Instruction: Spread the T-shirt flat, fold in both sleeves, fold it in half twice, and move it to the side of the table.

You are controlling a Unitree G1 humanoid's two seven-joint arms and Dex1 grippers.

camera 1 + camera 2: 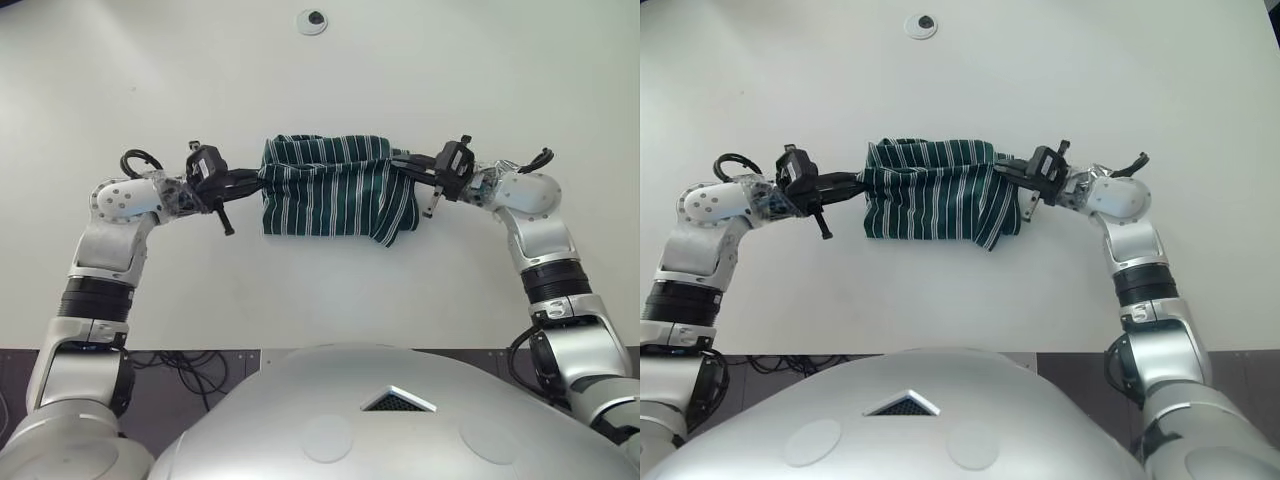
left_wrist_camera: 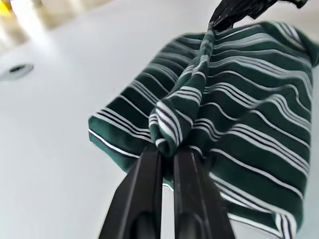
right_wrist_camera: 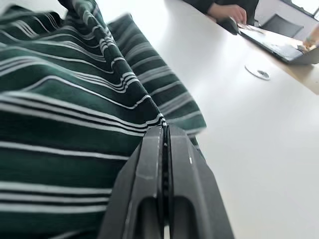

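A dark green T-shirt (image 1: pixel 330 188) with thin white stripes lies folded into a compact rectangle in the middle of the white table (image 1: pixel 320 80). My left gripper (image 1: pixel 262 179) is shut on the shirt's left edge, where the cloth bunches between the black fingers (image 2: pixel 149 174). On the opposite side my right gripper (image 1: pixel 398 166) is shut on the shirt's right edge, with fabric pinched between its fingers (image 3: pixel 154 149). A loose corner of the T-shirt (image 1: pixel 392 236) hangs out at the near right. The right arm's black gripper tip (image 2: pixel 234 10) holds the right edge of the T-shirt (image 2: pixel 239 99).
A round cable grommet (image 1: pixel 312 21) is set into the table at the far middle. Bare white tabletop lies on all sides of the shirt. In the right wrist view, a person's hand and a laptop (image 3: pixel 279 42) sit at the far table end.
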